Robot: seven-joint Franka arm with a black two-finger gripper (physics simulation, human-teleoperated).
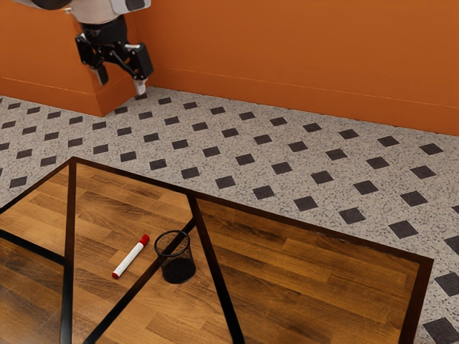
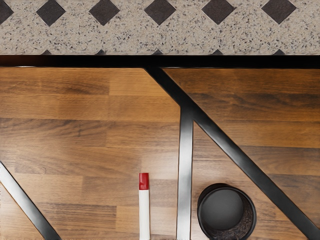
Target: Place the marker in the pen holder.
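My tool (image 1: 122, 85) hangs released, spread wide, well apart from everything on the bench (image 1: 308, 261). The marker (image 1: 130, 256) lies flat on the wood, white in the body and red at both ends, its longer red end turned toward the bench's edge on the floor side. What I have to mind around it is the pen holder (image 1: 178, 270), a round dark mesh cup standing upright just beside the marker, apart from it, with its mouth up. A narrow straight strip (image 2: 185, 165) runs between the two, shiny in the wrist view and dark in the exterior view. On the pen holder's other side a dark diagonal strip (image 2: 240, 155) slants away, so the cup stands in the wedge where these two meet. The bench top is warm brown wood in short staves, split into angular panels by such strips and bordered by a dark rim (image 1: 315, 230). Past that rim lies a pale speckled floor (image 1: 287, 172) set with rows of dark diamonds, and beyond it rises an orange wall (image 1: 301, 50) with a baseboard (image 1: 308, 106) of the same colour, jutting out in a corner toward the exterior view's left.
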